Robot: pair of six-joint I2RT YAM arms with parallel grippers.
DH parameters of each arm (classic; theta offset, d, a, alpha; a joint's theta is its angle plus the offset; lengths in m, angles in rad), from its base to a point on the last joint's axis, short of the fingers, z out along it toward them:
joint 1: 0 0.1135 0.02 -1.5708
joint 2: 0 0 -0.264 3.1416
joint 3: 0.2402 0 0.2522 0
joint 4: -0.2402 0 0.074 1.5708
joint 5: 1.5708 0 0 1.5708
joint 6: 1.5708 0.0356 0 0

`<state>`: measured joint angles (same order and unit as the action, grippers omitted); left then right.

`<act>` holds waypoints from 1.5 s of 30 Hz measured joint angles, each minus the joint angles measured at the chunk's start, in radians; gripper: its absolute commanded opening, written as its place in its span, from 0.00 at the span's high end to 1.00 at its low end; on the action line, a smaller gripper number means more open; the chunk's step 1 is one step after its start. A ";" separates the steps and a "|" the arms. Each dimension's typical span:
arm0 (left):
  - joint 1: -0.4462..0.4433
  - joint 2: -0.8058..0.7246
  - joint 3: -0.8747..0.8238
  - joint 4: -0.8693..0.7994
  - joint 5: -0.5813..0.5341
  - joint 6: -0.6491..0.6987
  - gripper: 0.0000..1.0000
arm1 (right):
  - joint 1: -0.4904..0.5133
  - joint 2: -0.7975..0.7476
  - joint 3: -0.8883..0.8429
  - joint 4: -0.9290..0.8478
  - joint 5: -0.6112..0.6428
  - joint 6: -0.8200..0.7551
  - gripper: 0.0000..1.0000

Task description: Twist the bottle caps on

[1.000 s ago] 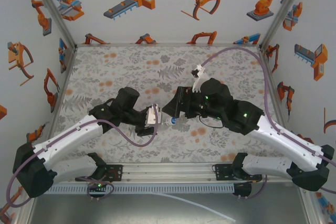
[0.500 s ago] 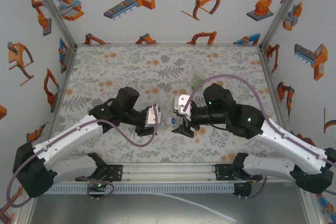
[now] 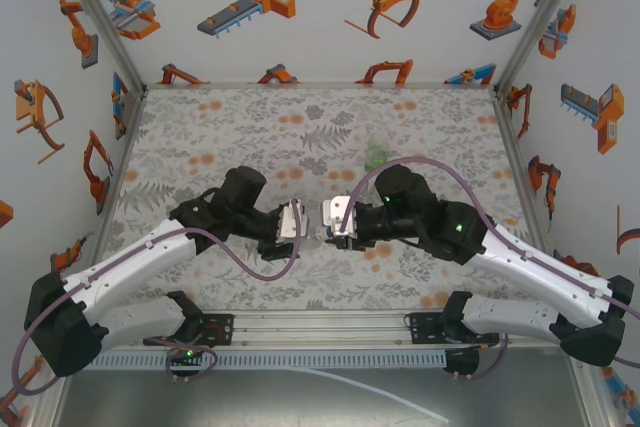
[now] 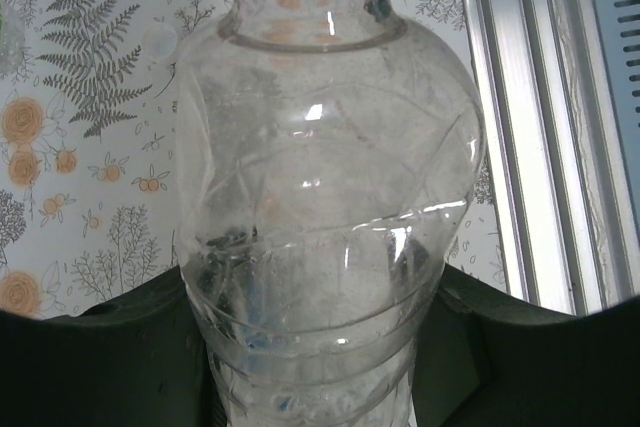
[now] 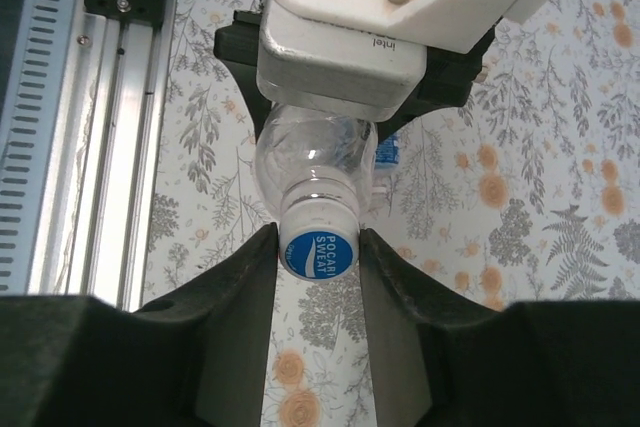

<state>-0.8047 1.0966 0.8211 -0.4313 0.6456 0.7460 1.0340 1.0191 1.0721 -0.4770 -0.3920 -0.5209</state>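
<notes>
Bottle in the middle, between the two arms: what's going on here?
The left gripper holds a clear bottle by its body, turned sideways. The right gripper pinches the cap sitting on the bottle's neck, apparently to screw it on. A green bottle sits further back on the table.

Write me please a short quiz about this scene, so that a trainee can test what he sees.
1. True or false: the left hand grips a clear bottle.
2. Where is the blue and white cap?
A) inside the left hand
B) on the clear bottle's mouth, between the fingers of the right hand
C) on top of the right arm
3. Fill in: the other bottle on the table, beyond the right arm, has a ___ tint.

Key: 1 true; 2 B; 3 green.
</notes>
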 measured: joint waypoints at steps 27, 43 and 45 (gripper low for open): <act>0.008 0.012 0.000 -0.085 -0.066 0.002 1.00 | -0.004 0.041 -0.071 0.024 0.356 1.715 0.83; 0.000 0.006 0.000 -0.007 -0.016 -0.001 1.00 | -0.018 0.021 0.042 0.057 0.431 1.275 0.45; 0.000 0.006 0.000 -0.006 -0.016 -0.001 1.00 | -0.018 0.006 0.041 0.080 0.404 1.146 0.46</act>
<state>-0.8043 1.1027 0.8211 -0.4370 0.6292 0.7452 1.0157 1.0256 1.1133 -0.3973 0.0124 0.6250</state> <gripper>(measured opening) 0.540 0.552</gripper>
